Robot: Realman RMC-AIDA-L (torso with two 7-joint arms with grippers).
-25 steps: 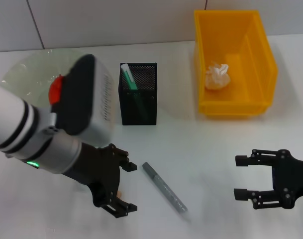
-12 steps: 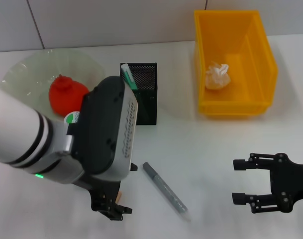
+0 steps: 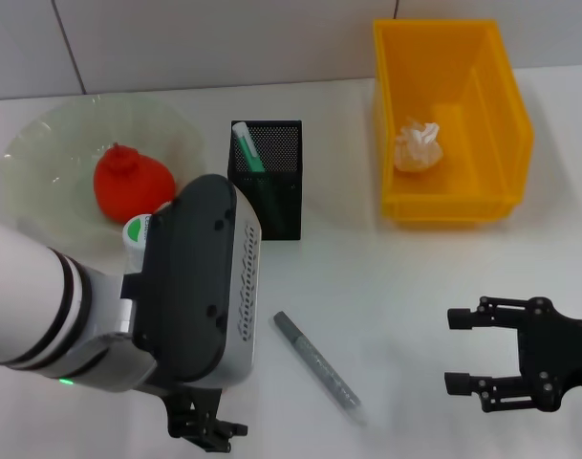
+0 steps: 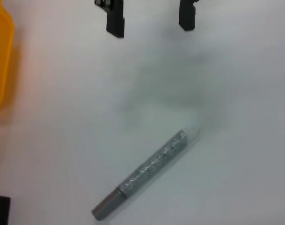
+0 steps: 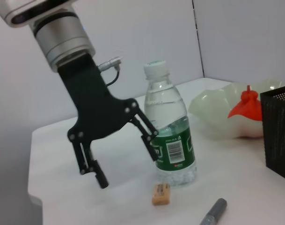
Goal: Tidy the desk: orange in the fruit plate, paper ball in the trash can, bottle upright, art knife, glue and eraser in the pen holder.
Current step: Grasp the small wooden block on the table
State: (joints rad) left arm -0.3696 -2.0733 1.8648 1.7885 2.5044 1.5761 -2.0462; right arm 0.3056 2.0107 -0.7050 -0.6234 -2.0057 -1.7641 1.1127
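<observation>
The left pincer hangs above the counter with its fingers spread apart and nothing between them. The eraser lies on the counter just beside the base of the bottle, on the near side, and close under the pincer. The likely step in hand is picking up the eraser.

To do it well:
1. Centre the spread fingers over the eraser so one finger passes each side of it.
2. Keep the finger nearest the bottle clear of it; the bottle stands upright and a nudge could tip it.
3. Lower until the fingertips reach the counter, then close across the short sides of the block.

The left arm reaches in from the near left, and its grey wrist housing hides the eraser and most of the bottle in the head view; only the bottle's green-topped cap shows there. The pincer points downward with a slight tilt.

The right pincer waits at the near right above bare counter, fingers apart and empty.

The grey knife lies flat on the counter between the two pincers. The orange sits in the plate at the far left. The paper ball lies in the yellow bin at the far right. The black mesh holder stands between plate and bin, with a green-and-white stick upright inside.
</observation>
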